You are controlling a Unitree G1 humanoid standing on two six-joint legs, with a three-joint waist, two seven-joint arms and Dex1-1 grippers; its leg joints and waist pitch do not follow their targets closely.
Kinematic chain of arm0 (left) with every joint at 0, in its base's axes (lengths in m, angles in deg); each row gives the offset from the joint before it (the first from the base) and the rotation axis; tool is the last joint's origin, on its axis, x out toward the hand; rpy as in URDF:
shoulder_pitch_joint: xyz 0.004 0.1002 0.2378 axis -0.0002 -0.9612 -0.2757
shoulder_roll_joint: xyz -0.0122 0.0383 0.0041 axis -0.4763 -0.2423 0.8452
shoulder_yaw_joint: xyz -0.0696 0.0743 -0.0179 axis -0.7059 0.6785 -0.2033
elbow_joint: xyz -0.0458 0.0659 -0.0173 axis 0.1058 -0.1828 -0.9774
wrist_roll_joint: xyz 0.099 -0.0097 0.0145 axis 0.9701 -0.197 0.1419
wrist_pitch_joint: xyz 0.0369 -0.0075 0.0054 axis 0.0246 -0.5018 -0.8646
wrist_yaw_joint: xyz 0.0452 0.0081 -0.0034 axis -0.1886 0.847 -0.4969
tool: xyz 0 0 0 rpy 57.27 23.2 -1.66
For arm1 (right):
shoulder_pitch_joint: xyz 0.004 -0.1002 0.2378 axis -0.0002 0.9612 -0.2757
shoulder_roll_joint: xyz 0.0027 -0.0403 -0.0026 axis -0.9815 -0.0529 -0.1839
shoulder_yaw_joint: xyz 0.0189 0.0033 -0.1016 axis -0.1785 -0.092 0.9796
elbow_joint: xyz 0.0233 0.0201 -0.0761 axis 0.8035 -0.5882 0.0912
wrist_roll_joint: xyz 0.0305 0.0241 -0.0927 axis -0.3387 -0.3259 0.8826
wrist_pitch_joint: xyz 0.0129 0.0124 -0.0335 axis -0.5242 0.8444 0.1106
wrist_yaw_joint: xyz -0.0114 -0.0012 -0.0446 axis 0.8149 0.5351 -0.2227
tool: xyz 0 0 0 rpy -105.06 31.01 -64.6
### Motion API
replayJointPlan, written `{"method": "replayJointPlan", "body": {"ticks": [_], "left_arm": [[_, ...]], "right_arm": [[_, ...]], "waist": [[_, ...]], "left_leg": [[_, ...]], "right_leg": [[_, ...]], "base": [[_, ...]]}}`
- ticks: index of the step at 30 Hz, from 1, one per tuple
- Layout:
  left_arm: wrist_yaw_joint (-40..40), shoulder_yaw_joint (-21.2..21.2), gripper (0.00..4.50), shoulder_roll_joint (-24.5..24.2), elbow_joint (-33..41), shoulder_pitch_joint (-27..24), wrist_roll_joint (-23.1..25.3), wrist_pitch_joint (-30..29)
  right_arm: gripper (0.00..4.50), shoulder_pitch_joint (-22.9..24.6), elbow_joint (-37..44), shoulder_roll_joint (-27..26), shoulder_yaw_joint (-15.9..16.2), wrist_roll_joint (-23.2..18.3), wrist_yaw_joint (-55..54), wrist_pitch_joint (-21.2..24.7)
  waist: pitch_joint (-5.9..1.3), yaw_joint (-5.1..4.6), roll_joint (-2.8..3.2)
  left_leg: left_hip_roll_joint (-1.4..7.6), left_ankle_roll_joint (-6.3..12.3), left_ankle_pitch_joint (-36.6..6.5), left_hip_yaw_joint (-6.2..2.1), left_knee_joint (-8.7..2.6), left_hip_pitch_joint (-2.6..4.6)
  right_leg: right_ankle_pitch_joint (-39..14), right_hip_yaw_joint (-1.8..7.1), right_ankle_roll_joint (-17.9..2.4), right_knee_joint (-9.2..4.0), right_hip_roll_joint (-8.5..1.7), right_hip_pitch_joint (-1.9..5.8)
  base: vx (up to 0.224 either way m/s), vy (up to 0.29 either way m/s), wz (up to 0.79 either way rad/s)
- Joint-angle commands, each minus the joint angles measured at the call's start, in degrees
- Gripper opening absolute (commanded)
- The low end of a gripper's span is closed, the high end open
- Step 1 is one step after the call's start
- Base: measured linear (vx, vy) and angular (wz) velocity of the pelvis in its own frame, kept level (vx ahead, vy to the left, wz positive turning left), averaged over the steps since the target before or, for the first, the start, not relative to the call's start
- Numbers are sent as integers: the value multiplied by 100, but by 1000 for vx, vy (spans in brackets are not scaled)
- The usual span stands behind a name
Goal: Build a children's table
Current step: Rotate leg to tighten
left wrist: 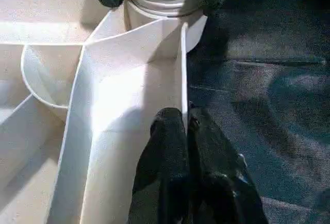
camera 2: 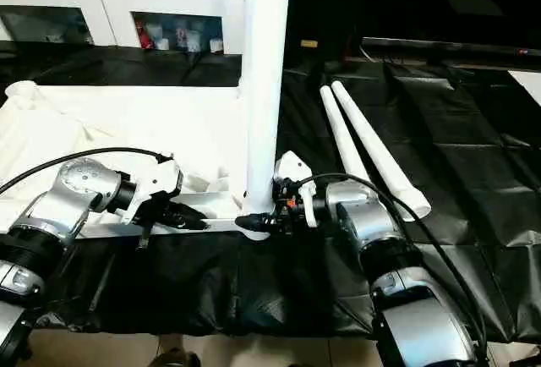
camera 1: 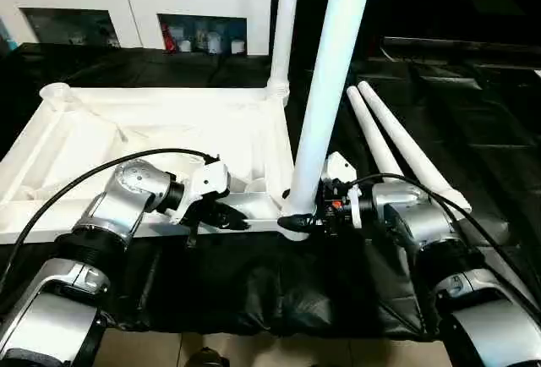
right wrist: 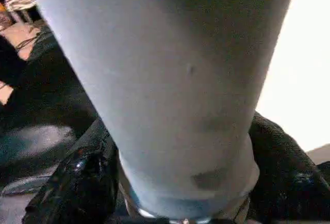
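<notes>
Two claws: ours, both at the tabletop's [camera 1: 152,122] near edge.
Left gripper [left wrist: 184,126]: pinched closed on its rim wall.
Right gripper [camera 1: 297,221]: fingers clasping the upright leg's [camera 1: 334,71] base.
Beyond right gripper: two loose legs [camera 1: 397,143].

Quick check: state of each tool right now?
Left tool: shut on the tabletop rim wall.
Right tool: fingers around the base of the upright leg; firm grip cannot be told.

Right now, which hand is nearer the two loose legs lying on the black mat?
Right. The right hand is at the base of the upright leg, just beside the loose legs. The left hand pinches the tabletop rim, farther away.
</notes>
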Motion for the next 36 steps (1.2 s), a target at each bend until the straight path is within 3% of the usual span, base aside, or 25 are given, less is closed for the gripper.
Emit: {"method": "replayJointPlan", "body": {"ticks": [1, 4, 7, 8, 10, 14, 15, 20, 23, 26, 32, 36], "left_arm": [[-142, 110, 0, 168, 20, 145, 54, -83], [-993, -28, 0, 533, -172, 280, 137, -479], [-1907, -156, 0, 963, -345, 430, 222, -759], [-1994, -180, 0, 1019, -354, 445, 211, -790], [-2333, -249, 0, 1286, -365, 493, 165, -917], [-2631, -223, 0, 1634, -329, 465, 198, -983], [-2671, -184, 0, 1664, -324, 445, 258, -962], [-2672, -188, 0, 1649, -276, 395, 271, -942], [-2483, -200, 0, 1492, -225, 337, 234, -787], [-2143, -191, 0, 1329, -185, 287, 188, -527], [-1193, -143, 0, 881, -37, 157, 34, -146], [-635, -143, 0, 633, -31, 101, -71, -9]], "right_arm": [[284, 38, -18, -170, 31, 22, -368, 116], [283, -108, -498, -603, -408, 74, -2032, 82], [282, -247, -871, -970, -639, 87, -3129, 64], [282, -260, -897, -1006, -638, 107, -3230, 57], [282, -385, -1083, -1248, -786, 73, -3920, 44], [282, -541, -1367, -1594, -819, 242, -4603, -222], [316, -565, -1414, -1654, -874, 242, -4655, -293], [373, -609, -1444, -1670, -1048, 49, -4464, -346], [407, -604, -1413, -1497, -935, 162, -4269, -540], [407, -591, -1404, -1328, -935, 161, -3852, -658], [407, -401, -1049, -789, -556, 288, -2422, -727], [407, -261, -728, -402, -335, 215, -1156, -618]], "waist": [[-411, -6, 50], [-388, -62, 30], [-369, -137, 41], [-365, -143, 61], [-380, -155, 46], [-387, -185, 54], [-392, -191, 61], [-408, -193, 63], [-420, -191, 61], [-424, -194, 49], [-451, -147, 67], [-438, -114, 57]], "left_leg": [[277, 6, -1536, -74, -389, 121], [265, -138, -1741, -95, -401, 145], [236, -257, -1991, -128, -399, 179], [236, -246, -1983, -126, -402, 177], [230, -214, -2011, -125, -391, 202], [228, -167, -1965, -122, -403, 160], [228, -157, -1965, -120, -407, 153], [238, -50, -1796, -104, -410, 133], [231, -12, -1696, -98, -402, 105], [230, 54, -1590, -93, -394, 85], [259, 250, -1253, -57, -353, 68], [270, 255, -1356, -50, -354, 82]], "right_leg": [[-1708, 321, -1180, -380, -466, 270], [-2277, 326, -1036, -441, -499, 247], [-2794, 300, -868, -523, -507, 229], [-2796, 304, -853, -533, -505, 222], [-2763, 303, -845, -546, -497, 206], [-2489, 308, -867, -525, -480, 216], [-2400, 308, -879, -518, -475, 219], [-1881, 326, -1019, -453, -461, 251], [-1726, 324, -1062, -431, -466, 277], [-1634, 320, -1079, -416, -467, 298], [-908, 302, -1313, -315, -429, 314], [-1056, 310, -1359, -322, -444, 309]], "base": [[0, 0, 0], [0, 0, 0], [0, 0, 0], [0, 0, 0], [0, 0, 0], [0, 0, 0], [0, 0, 0], [0, 0, 0], [0, 0, 0], [0, 0, 0], [0, 0, 0], [0, 0, 0]]}}
